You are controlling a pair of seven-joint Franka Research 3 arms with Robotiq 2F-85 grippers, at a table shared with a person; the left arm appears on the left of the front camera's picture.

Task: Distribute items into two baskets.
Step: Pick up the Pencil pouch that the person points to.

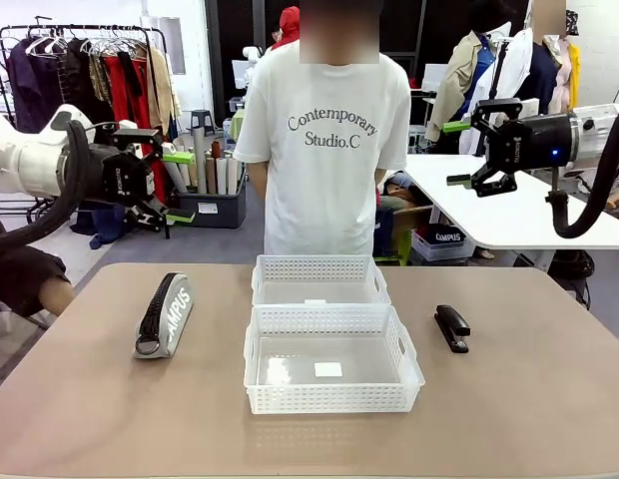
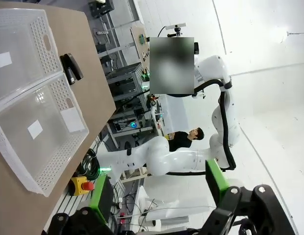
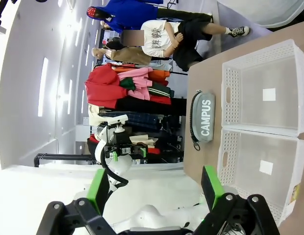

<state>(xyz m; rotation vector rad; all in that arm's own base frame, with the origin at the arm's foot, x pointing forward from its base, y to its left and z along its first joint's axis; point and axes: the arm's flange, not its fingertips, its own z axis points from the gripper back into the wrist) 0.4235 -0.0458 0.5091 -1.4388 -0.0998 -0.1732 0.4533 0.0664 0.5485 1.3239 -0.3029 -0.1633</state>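
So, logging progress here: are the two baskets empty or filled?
Both empty. The near basket and far basket show only clear bottoms with small labels; the pouch and stapler lie on the table beside them.

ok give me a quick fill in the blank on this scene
1. The near basket and the far basket are both ____.
2. The pouch lies on the robot's ____ of the baskets.
3. The stapler is ____ in colour.
4. The left end effector and the right end effector both have their jaws ____.
Missing words: empty; left; black; open.
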